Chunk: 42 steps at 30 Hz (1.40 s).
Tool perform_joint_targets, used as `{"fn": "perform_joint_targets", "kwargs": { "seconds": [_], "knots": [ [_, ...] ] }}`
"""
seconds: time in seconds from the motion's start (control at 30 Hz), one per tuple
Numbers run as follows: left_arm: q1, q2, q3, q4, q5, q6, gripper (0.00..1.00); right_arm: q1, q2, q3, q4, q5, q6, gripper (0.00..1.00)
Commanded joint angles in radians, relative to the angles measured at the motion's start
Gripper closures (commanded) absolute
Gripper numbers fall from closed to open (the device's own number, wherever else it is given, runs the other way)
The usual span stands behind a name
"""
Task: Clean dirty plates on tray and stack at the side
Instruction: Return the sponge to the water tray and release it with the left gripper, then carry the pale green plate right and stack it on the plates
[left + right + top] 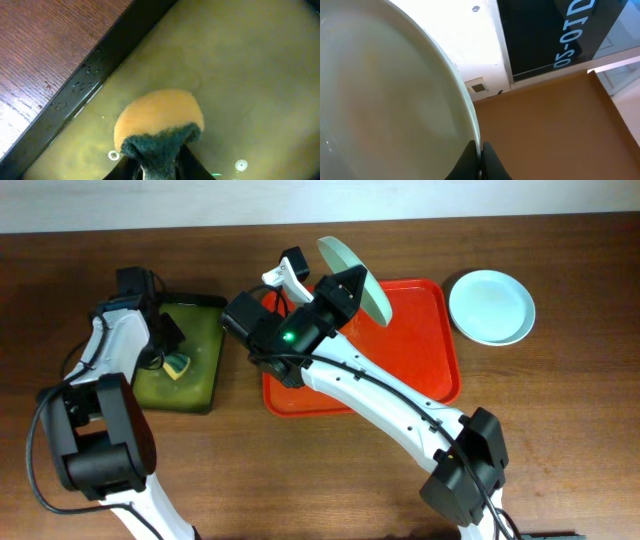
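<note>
My right gripper (345, 285) is shut on the rim of a pale green plate (357, 281) and holds it tilted on edge above the red tray (425, 345). In the right wrist view the plate (390, 90) fills the left side, with the jaws (481, 150) pinching its edge. A second pale plate (491, 306) lies flat on the table right of the tray. My left gripper (172, 352) is opening around a yellow sponge with a green scrub side (160, 125), over the greenish liquid of the dark tray (180, 360). A third plate is not in view.
The dark tray's black rim (95, 65) runs diagonally in the left wrist view, with wet wood table (40, 45) beyond it. The right arm (400, 405) stretches across the red tray's front edge.
</note>
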<state>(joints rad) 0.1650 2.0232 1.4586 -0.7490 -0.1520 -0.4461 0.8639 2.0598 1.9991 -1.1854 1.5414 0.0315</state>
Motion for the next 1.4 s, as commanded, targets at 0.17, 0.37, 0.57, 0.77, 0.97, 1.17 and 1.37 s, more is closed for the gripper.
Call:
{"fn": "perform_joint_targets", "kwargs": {
  "seconds": [0.17, 0.37, 0.57, 0.77, 0.97, 1.17, 1.37],
  "knots": [
    [0.010, -0.321, 0.121, -0.135, 0.029, -0.002, 0.01, -0.001, -0.023, 0.021, 0.026, -0.042, 0.002, 0.96],
    [0.010, -0.322, 0.116, -0.178, 0.029, -0.002, 0.01, -0.115, -0.021, 0.019, 0.069, -0.652, -0.079, 0.96],
    [0.010, -0.322, 0.116, -0.178, 0.029, -0.002, 0.01, -0.185, -0.012, 0.017, 0.024, -0.972, -0.315, 0.96],
    [0.010, -0.322, 0.116, -0.178, 0.029, -0.002, 0.00, -0.225, -0.002, 0.002, 0.023, -0.546, -0.363, 0.96],
    [0.010, -0.322, 0.116, -0.178, 0.029, -0.002, 0.00, -0.678, 0.000, 0.002, 0.160, -1.514, -0.201, 0.96],
    [0.010, -0.322, 0.116, -0.178, 0.029, -0.002, 0.01, -1.167, 0.079, 0.002, 0.201, -1.877, -0.100, 0.96],
    [0.010, -0.322, 0.116, -0.178, 0.029, -0.002, 0.01, -1.285, 0.213, 0.002, 0.232, -1.852, -0.074, 0.96]
  ]
}}
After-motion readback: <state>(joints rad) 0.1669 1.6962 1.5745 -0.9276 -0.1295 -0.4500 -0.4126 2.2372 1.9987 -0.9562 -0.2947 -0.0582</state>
